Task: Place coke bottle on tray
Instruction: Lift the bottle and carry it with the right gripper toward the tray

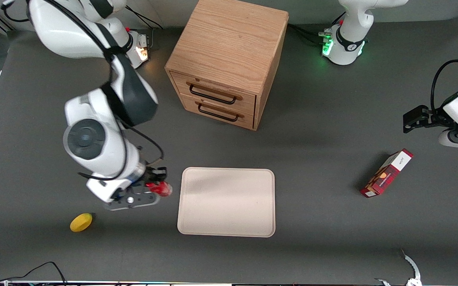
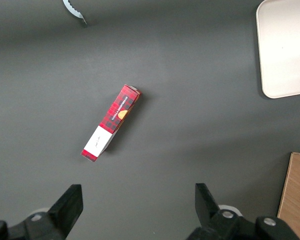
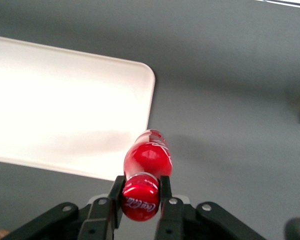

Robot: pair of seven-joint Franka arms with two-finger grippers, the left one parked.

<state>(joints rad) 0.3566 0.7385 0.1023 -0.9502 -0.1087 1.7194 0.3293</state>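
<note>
Gripper point(image 1: 158, 186) — right arm's, hovering beside the tray's edge toward the working arm's end of the table; its fingers point(image 3: 165, 192) are closed narrowly on the neck of the coke bottle point(image 1: 161, 189).

Coke bottle point(image 3: 146, 172) — glossy red, rounded body, red cap with white script. The right wrist view shows the clamp on the neck and the body hanging over grey table just off the tray's rounded corner; the front view shows only a red sliver under the wrist.

Tray point(image 1: 226, 201) — cream, matte, flat rectangle with rounded corners and low rim. One corner point(image 2: 285, 50) also appears in the left wrist view.

Cabinet point(image 1: 227, 59) — light oak grain, two drawers with dark bar handles; farther from the front camera than the tray.

Carton point(image 1: 387, 173) — red plaid with white panel, lying flat toward the parked arm's end; its print is clearest in the left wrist view point(image 2: 111, 122).

Lemon point(image 1: 81, 222) — yellow, oval, near the gripper, nearer the camera.
</note>
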